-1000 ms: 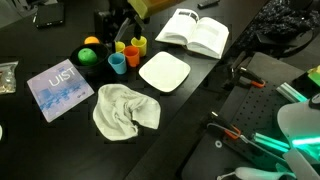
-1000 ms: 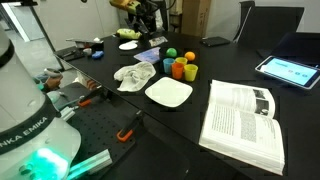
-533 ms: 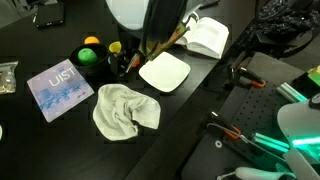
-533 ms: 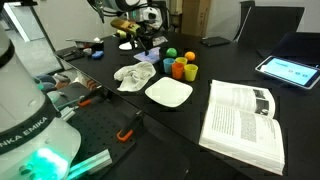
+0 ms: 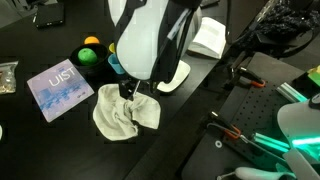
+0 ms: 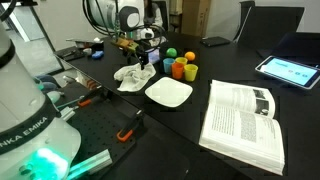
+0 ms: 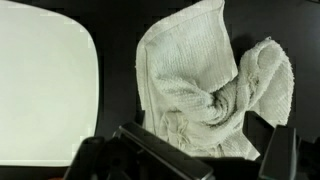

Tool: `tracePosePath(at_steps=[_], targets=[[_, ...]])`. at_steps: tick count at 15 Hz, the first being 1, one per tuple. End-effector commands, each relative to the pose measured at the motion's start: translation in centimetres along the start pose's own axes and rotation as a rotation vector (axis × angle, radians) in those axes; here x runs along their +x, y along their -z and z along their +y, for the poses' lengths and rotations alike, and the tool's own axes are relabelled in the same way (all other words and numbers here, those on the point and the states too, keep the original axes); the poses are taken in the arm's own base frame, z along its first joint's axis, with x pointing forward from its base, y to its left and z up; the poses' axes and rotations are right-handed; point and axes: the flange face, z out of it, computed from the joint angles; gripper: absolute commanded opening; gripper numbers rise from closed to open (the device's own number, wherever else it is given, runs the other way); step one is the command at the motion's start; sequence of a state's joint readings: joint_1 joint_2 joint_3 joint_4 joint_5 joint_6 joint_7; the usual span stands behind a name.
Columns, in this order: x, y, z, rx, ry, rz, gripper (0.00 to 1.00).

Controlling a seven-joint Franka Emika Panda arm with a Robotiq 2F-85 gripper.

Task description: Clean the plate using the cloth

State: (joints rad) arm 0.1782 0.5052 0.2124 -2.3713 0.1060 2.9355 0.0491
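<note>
A crumpled white cloth (image 5: 112, 115) lies on the black table beside a white square plate (image 5: 180, 78). Both show in both exterior views, the cloth (image 6: 131, 76) to the left of the plate (image 6: 169, 92). My gripper (image 5: 129, 90) hangs open just above the cloth, its arm hiding part of the plate. It also shows over the cloth in an exterior view (image 6: 139, 60). In the wrist view the cloth (image 7: 210, 80) lies between my open fingers (image 7: 190, 152), and the plate (image 7: 40, 80) fills the left side. Nothing is gripped.
An open book (image 6: 245, 120) lies past the plate. Small coloured cups (image 6: 183, 68) stand behind the plate. A black bowl with a green ball (image 5: 90, 55) and a blue booklet (image 5: 60, 88) lie near the cloth. A tablet (image 6: 288, 68) sits at the far edge.
My arm has come down over the cloth. The cloth and plate have not moved.
</note>
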Motion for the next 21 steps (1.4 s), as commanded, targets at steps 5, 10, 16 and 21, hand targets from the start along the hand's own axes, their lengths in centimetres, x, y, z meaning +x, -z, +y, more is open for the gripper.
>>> tracePosePath(at_steps=[5, 10, 16, 21], targets=[[1.9, -4.7, -2.4, 0.013, 0.085, -0.011, 1.00], [2.6, -6.1, -4.0, 0.033, 0.137, -0.011, 1.00], [2.9, -8.0, -4.8, 0.048, 0.220, -0.016, 1.00], [2.9, -10.5, -4.0, 0.035, 0.275, -0.037, 1.00]])
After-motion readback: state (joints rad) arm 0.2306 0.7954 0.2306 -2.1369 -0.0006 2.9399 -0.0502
